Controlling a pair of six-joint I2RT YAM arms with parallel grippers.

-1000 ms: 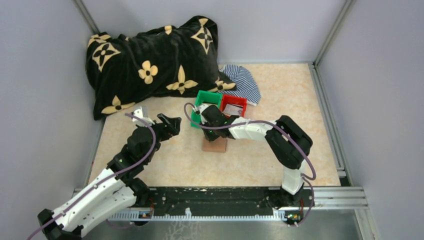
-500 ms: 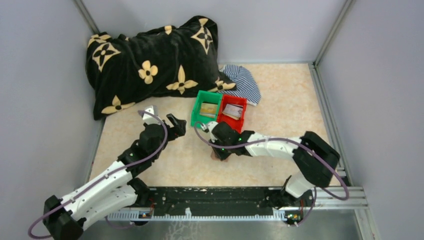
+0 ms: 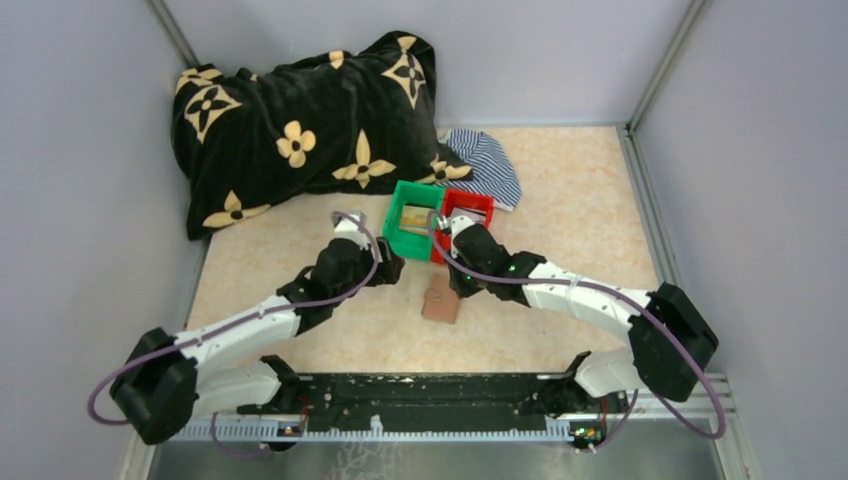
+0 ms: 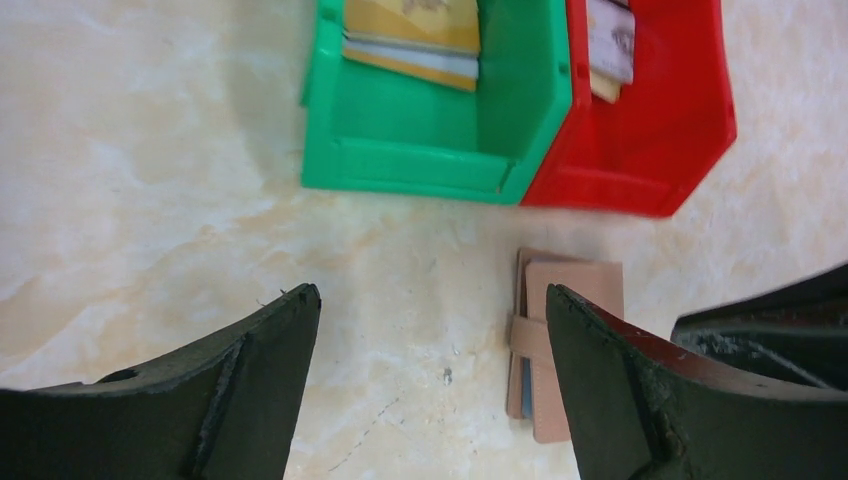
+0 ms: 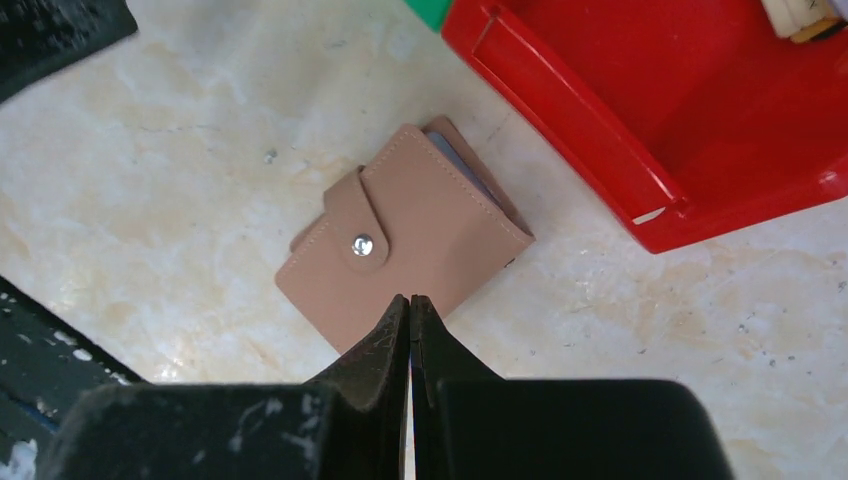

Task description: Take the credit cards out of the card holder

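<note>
- Your right claw (image 5: pixel 410 300) is sitting pinched shut and empty, tips at the near edge of the card holder (image 5: pixel 405 250), which is lying snapped closed on the counter (image 5: pixel 150 180).
- Your left claw (image 4: pixel 430 320) is hanging spread wide, with the holder just beside its right finger.
- Some credit cards (image 4: pixel 412 35) are lying in the green bin (image 4: pixel 400 160) ahead of it; next, I'd say, you're needing to pin the holder and pop its flap (image 5: pixel 355 225).

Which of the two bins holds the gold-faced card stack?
The green bin, left of the red bin; its cards are gold-faced, the red one's pale grey.

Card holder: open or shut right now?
Shut. The card holder lies folded flat, its strap snapped across the front.
</note>
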